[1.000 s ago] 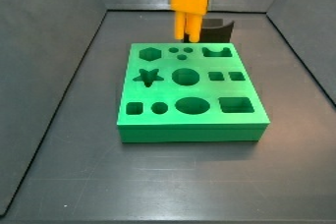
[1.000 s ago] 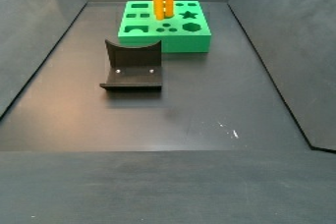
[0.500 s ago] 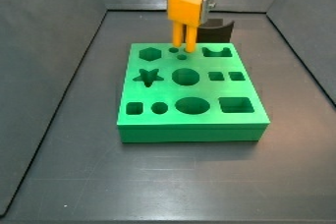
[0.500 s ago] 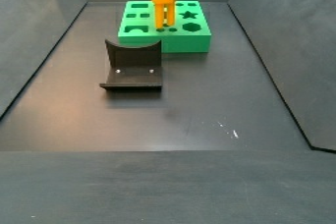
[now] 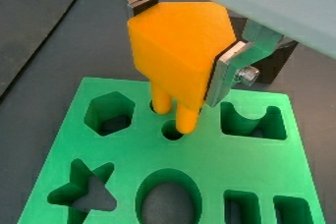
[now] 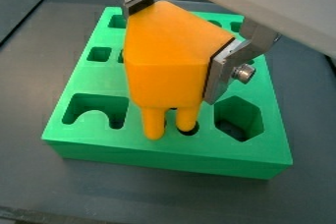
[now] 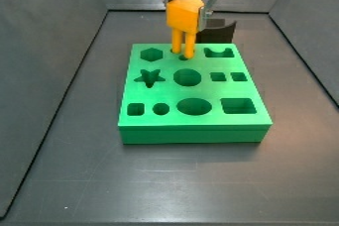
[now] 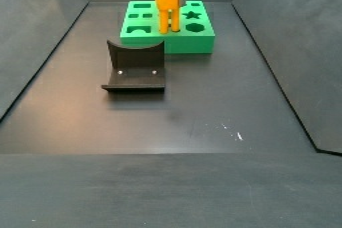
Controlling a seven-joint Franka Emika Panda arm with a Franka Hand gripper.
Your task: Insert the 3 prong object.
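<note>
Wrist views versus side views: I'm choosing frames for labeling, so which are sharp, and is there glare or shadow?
In both wrist views the 3 prong object is crisp in the gripper, evenly lit. In a side view the green board is sharp; in a side view the fixture is dim, and the floor shows small glints.

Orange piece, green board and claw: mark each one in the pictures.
Orange piece (image 5: 178, 46): wrist view, on its blocky upper body.
Green board (image 7: 212, 116): side view, on bare top surface between cutouts.
Claw (image 6: 182, 34): wrist view, midway between the fingertips, around the orange piece.
</note>
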